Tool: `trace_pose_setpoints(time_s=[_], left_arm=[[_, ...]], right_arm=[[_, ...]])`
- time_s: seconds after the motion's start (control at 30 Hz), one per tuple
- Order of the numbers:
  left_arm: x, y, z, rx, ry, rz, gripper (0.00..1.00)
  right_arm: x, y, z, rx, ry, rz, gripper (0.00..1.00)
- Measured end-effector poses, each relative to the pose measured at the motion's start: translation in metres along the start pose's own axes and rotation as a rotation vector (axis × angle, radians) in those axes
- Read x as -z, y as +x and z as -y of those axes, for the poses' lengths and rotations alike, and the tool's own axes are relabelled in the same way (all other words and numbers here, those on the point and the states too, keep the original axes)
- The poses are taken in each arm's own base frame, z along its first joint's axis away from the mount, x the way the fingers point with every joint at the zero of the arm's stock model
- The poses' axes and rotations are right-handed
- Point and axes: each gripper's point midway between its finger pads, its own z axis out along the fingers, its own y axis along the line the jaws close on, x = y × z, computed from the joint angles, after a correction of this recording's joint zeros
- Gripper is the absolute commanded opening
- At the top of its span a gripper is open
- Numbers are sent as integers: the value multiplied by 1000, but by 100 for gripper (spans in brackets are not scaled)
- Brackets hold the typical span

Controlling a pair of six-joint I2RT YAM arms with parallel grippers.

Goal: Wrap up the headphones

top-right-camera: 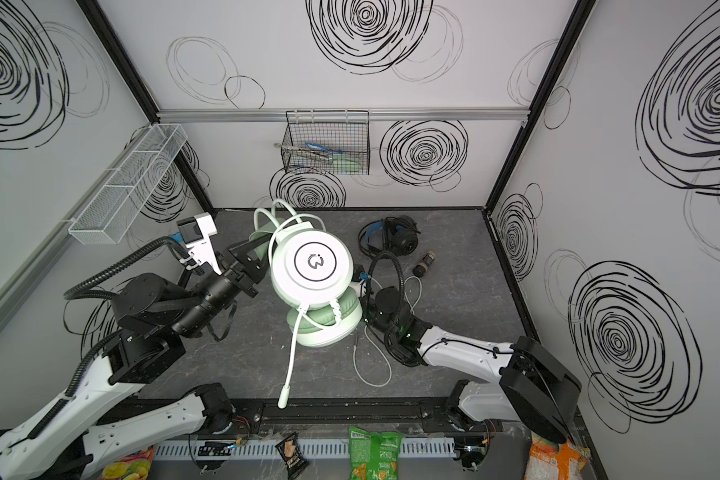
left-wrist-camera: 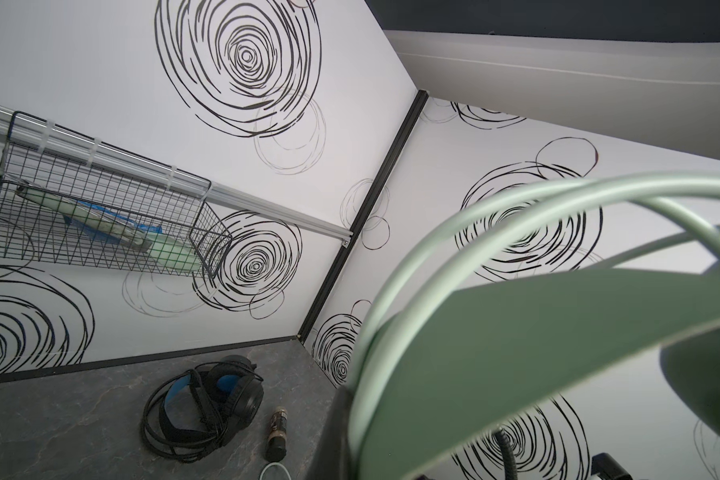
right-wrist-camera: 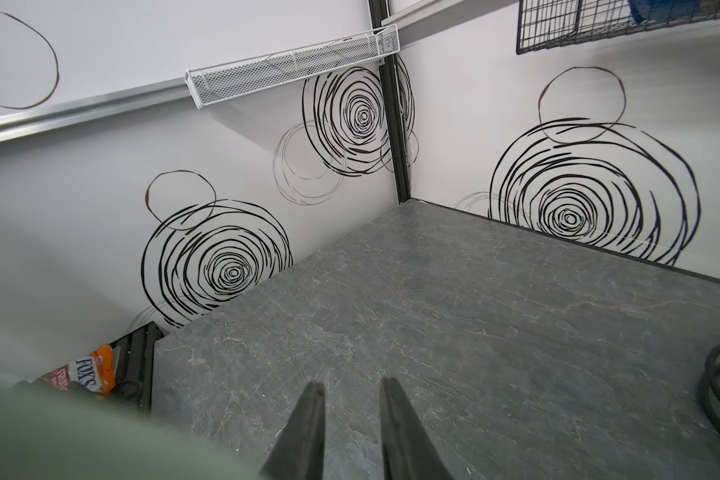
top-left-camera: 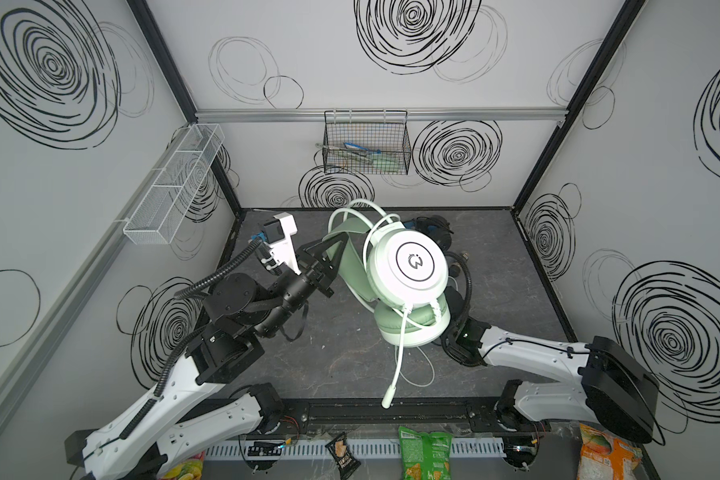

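**Top views.** Your left gripper (top-left-camera: 331,253) is pressed together on the green headband of the mint headset (top-left-camera: 414,262). It holds the headset up mid-scene, off the bench (top-left-camera: 329,357) as best I can judge. The microphone stalk (top-left-camera: 395,374) hangs toward the near edge. The white cable (top-right-camera: 374,376) trails in a slack loop on the bench, near-right of the ear cups, and is not wound. Your right arm (top-right-camera: 454,347) reaches in low from the right, its end hidden under the ear cups. The black headset (top-right-camera: 391,239) lies far, right of centre, apart from both arms. A small brown bottle (top-right-camera: 424,264) lies near it.

**Left wrist.** The headband and its pale hoops fill the right part of the view, and a dark finger of the left gripper shows at the bottom, beside the headband. The black headset lies on the bench with its black cable (left-wrist-camera: 154,415) in loose rings around it. Whether the rings are secured, I cannot tell.

**Right wrist.** Your right gripper (right-wrist-camera: 354,388) is spread a little, with nothing between its fingers and bare bench beyond. A green blur of the mint headset sits close beside it.

**Progress.** Early, I judge. The mint headset is lifted, but its cable has yet to be caught and wound. The black headset looks gathered, possibly done.
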Motion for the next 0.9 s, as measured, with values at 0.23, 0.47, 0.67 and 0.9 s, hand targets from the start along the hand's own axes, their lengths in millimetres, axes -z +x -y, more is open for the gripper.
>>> trace_pose_setpoints(time_s=[0.23,0.47,0.67,0.9], left_arm=[[1,-13,1,-14,-14,36,0],[1,-23,-2,-38,-48,63,0],[4,-33,-18,-84,-149,107,0],[5,-45,-48,-253,-351,159,0]], right_arm=[[-5,12,-2,-18,-15,-23,18],[-9,27,-11,-26,-39,-55,9],[-7,42,-30,-32,-59,-81,0],[3,69,-63,-16,-43,-150,0]])
